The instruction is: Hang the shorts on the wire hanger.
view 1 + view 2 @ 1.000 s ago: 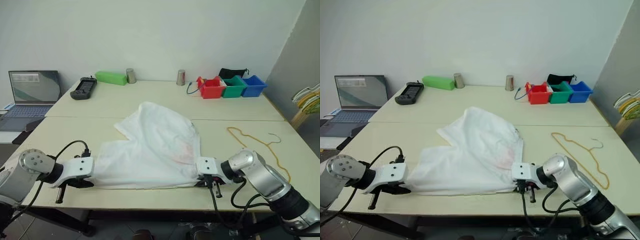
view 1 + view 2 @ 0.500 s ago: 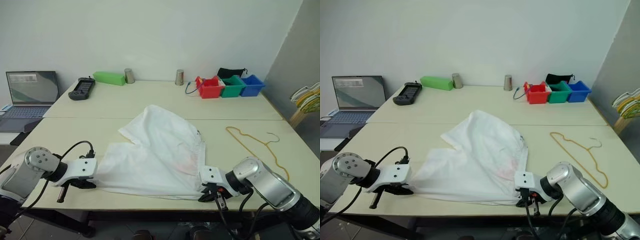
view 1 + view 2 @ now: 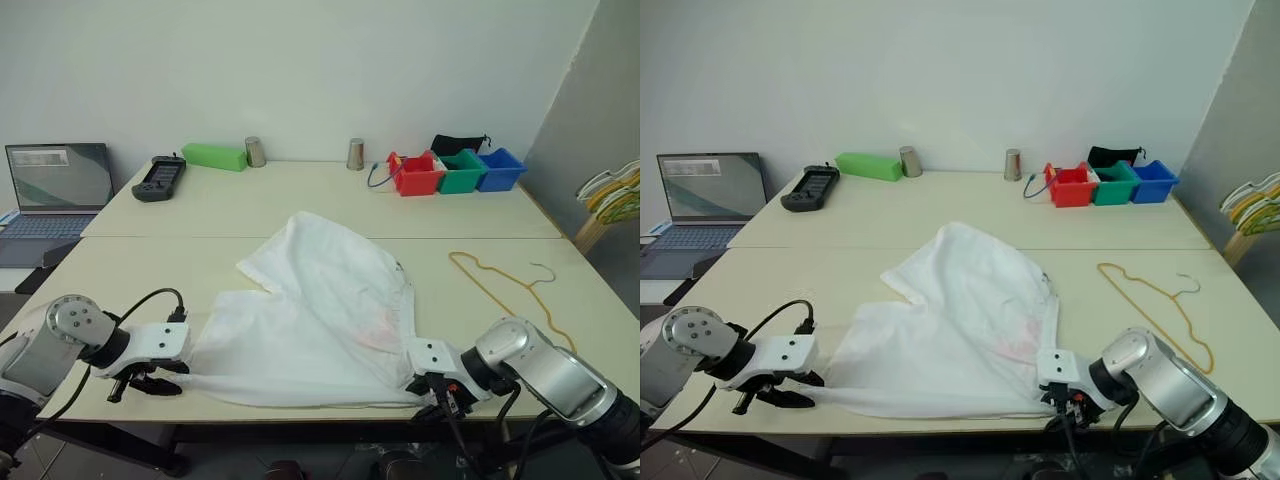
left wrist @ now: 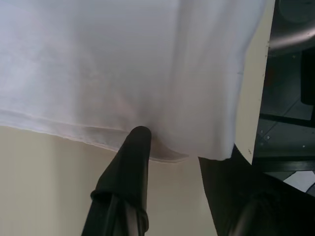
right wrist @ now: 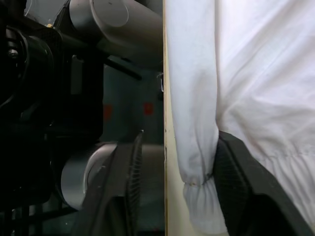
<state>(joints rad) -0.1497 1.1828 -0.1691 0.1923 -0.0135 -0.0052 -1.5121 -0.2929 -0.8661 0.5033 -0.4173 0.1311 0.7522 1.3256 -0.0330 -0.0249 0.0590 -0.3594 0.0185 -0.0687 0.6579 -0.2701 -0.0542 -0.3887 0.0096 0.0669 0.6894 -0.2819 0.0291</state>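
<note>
The shorts (image 3: 320, 310) lie spread on the table (image 3: 200, 260), their long hem running along the near edge from 8 o'clock to 4 o'clock. At each end of that hem sits a gripper. The left gripper (image 3: 150, 383), at the 8 o'clock corner, has its jaws parted, one finger (image 4: 130, 172) lying on the table and touching the hem, the cloth not pinched. The right gripper (image 3: 447, 393), at the 4 o'clock corner, also stands with jaws apart; in the right wrist view the hem's gathered corner hangs between its fingers (image 5: 236, 177), touching one of them but apparently not clamped.

The hanger (image 3: 510, 285) lies flat beyond the shorts at about 2 o'clock, well apart from the cloth, its hook toward the far right. It lies on the right arm's side, so the right gripper looks the nearer one to fetch it.
</note>
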